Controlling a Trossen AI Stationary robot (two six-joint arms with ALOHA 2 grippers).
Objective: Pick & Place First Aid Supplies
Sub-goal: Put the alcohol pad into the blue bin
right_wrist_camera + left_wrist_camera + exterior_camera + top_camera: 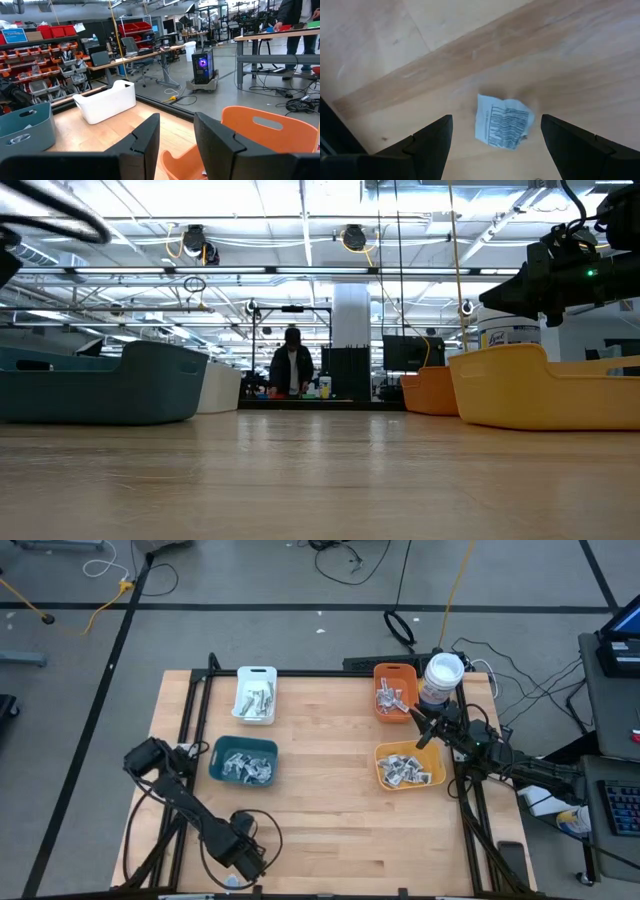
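Four bins hold packets: white bin (pixel 256 695) and teal bin (pixel 243 761) on the left, orange bin (pixel 394 692) and yellow bin (pixel 408 766) on the right. The left gripper (pixel 495 142), fingers wide apart and empty, hovers over one packet (pixel 502 121) near the table's near-left edge. The right gripper (pixel 176 137), fingers slightly parted and empty, hangs near the orange bin.

The table (pixel 330 810) is pale blond wood with darker grain streaks. On it stand a white bin (pixel 256 695), a teal bin (pixel 243 761), an orange bin (pixel 394 692) and a yellow bin (pixel 409 766), each holding white-grey packets. The round tub (pixel 441 679) has a white lid. A single packet (pixel 502 121) is white with lines of dark print. Both arms are black.
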